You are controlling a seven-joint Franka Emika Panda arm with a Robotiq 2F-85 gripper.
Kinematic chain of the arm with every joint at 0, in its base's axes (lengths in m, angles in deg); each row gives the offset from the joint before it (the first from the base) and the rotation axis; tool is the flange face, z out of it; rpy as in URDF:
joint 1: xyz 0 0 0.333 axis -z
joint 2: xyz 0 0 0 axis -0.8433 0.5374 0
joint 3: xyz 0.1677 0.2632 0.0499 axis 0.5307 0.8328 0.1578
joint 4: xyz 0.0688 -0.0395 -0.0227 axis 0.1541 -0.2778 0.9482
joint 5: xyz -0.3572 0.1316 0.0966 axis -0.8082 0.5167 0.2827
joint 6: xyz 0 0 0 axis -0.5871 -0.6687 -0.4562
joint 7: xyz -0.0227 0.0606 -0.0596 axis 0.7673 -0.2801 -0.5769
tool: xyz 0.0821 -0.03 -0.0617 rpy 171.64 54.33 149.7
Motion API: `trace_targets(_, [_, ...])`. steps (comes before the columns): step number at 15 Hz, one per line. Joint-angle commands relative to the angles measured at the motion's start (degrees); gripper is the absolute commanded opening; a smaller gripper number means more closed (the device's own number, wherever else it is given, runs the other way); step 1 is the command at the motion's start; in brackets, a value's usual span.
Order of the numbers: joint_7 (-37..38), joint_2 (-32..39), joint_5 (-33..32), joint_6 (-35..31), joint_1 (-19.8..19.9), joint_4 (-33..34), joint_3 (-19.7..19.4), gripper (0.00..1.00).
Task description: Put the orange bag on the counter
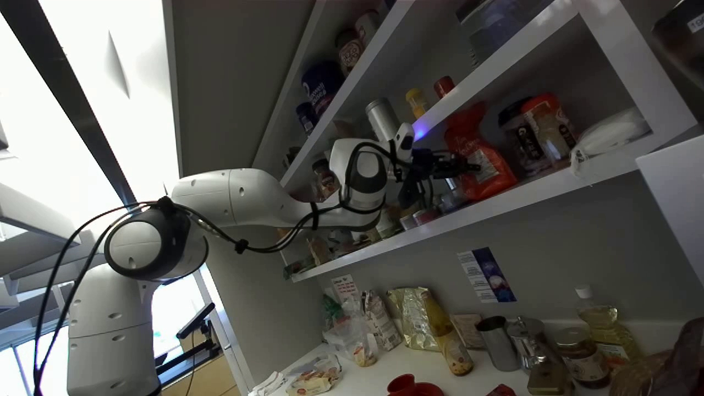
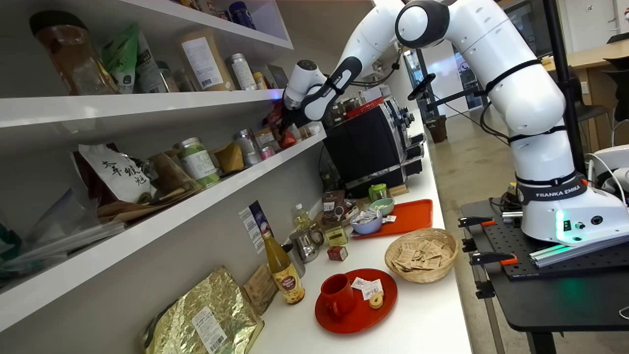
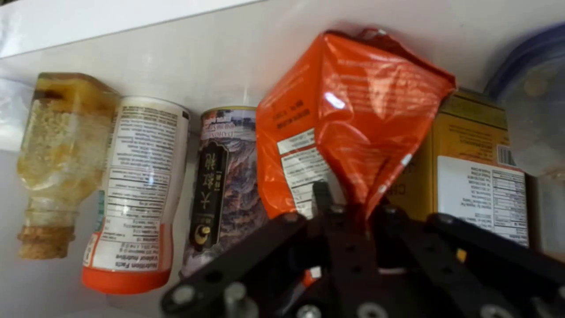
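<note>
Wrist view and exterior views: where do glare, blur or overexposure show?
Wrist view: white glare on the orange bag, gripper softly blurred; in an exterior view: overhead light burned out to white; in both exterior views: violet glow on the shelf edge.

Bag (image 3: 379,110) btwn tin (image 3: 236,176) & box (image 3: 483,198); mug (image 2: 336,295) on plate (image 2: 363,317) on counter (image 2: 417,317).

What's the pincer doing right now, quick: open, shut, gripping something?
Pincer: closed, holding the orange bag by its pinched-together end.
</note>
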Motion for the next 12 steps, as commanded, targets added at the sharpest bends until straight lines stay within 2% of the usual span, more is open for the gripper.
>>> trace_targets(1, [3.9,-2.2,-4.4,4.1,-2.8,-0.2,-2.3,0.0])
trace_targets(6, [10.3,-11.2,-12.4,17.5,-7.1,-7.5,-2.2,0.02])
trace_targets(10, [18.5,-21.7,-20.9,34.6,-12.0,-14.9,0.7,0.01])
trace_targets(12, [19.5,-26.1,-20.9,42.8,-14.6,-17.9,2.9,0.01])
